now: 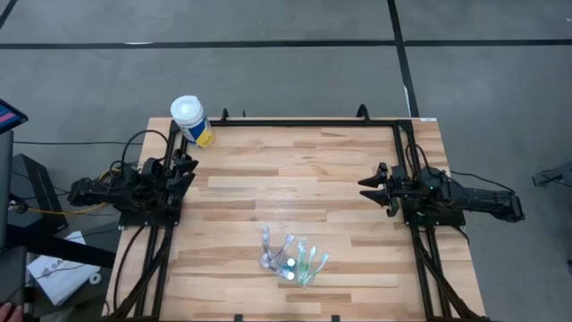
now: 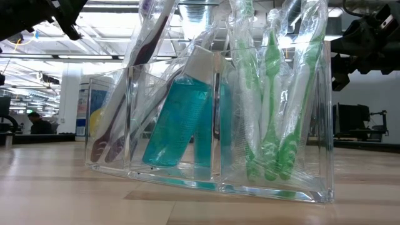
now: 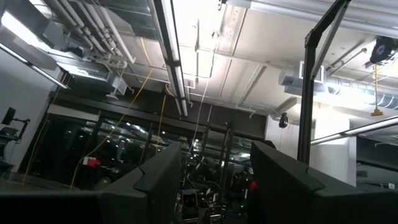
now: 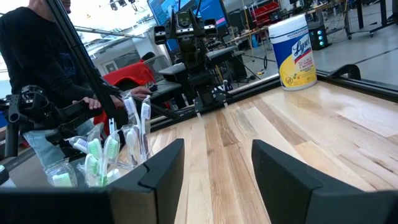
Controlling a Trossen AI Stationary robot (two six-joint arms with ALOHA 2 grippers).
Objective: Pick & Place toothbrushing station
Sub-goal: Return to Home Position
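Now holds left claw (image 1: 190, 166) at frame left and right claw (image 1: 365, 189) at frame right, both half open, empty. Shows toothbrushing station (image 1: 291, 259) lower centre on bench (image 1: 295, 170). Could topple it by swinging low.

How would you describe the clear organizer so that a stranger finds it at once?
On the wooden table, look near the edge at the bottom of the high view, about midway. There stands a clear organizer. Unlike the white-capped canister at a far corner, it is see-through and holds green toothbrushes, teal tubes and a purple toothbrush.
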